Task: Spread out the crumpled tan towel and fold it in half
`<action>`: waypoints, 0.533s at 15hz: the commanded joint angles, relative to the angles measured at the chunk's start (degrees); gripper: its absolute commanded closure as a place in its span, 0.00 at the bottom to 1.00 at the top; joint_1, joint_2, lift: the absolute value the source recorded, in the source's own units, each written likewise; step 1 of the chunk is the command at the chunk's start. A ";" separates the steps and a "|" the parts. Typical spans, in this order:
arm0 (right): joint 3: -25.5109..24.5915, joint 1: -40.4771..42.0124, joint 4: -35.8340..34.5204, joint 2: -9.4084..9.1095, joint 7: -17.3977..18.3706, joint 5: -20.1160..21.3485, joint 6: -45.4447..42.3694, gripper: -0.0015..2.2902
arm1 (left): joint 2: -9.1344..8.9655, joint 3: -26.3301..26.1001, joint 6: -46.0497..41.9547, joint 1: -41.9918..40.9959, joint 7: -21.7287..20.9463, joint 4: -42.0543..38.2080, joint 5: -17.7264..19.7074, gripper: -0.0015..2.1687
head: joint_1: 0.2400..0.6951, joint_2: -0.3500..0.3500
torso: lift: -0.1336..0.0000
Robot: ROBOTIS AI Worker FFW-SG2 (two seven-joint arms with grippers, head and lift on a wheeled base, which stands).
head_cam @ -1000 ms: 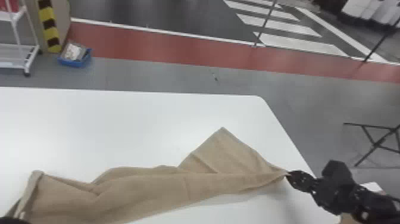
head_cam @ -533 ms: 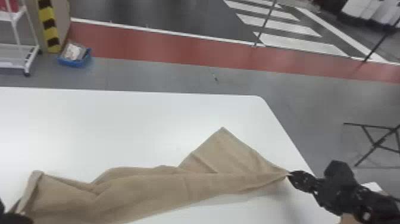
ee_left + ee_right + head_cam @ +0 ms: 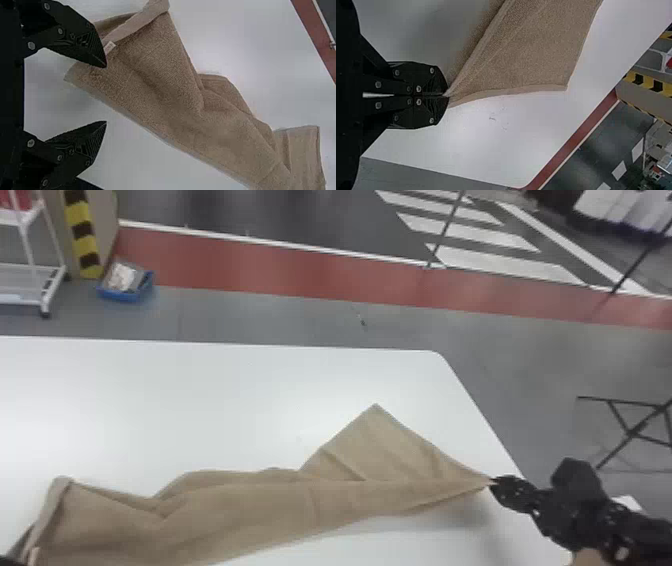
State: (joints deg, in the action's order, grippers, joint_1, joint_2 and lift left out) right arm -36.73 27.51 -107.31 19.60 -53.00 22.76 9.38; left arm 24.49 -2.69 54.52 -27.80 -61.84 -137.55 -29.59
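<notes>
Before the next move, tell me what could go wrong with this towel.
The right pincer holds just a tip of the towel, so a hard pull might let it slip free. The left pincer is open near the turned-over end and could catch only one layer. The towel's middle lies creased, so tugging lengthwise may tighten the folds.

The left claw (image 3: 9, 561) gapes wide while the right claw (image 3: 494, 482) clamps together.

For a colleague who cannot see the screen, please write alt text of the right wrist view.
The black right gripper, its two flat fingers shut, pinches a tan cloth towel, which fans out over a white table. Beyond the table edge, a red strip crosses the floor.
</notes>
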 commanded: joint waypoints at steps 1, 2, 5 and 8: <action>-0.10 0.00 0.08 0.00 0.00 0.00 0.08 0.69 | 0.12 0.50 -0.07 -0.32 -0.65 0.35 -0.21 0.21 | 1.00 0.00 | 0.07; -0.01 0.00 -0.01 0.00 0.00 0.00 0.25 0.69 | 0.04 0.32 -0.07 -0.23 -0.65 0.79 -0.12 0.21 | 1.00 0.00 | 0.07; -0.01 0.00 -0.01 -0.09 0.00 0.00 0.25 0.69 | -0.05 -0.47 -0.07 1.09 -0.65 1.84 -0.38 0.21 | 1.00 0.00 | 0.07; -0.19 0.00 0.08 -0.17 0.00 -0.09 0.25 0.69 | -0.14 -1.88 -0.07 2.32 -0.65 2.81 -1.88 0.21 | 1.00 0.00 | 0.07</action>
State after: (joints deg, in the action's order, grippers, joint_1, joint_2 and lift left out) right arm -36.79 27.51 -107.30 19.50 -53.00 22.75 9.63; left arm 24.35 -3.71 54.45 -26.19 -62.56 -135.16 -30.45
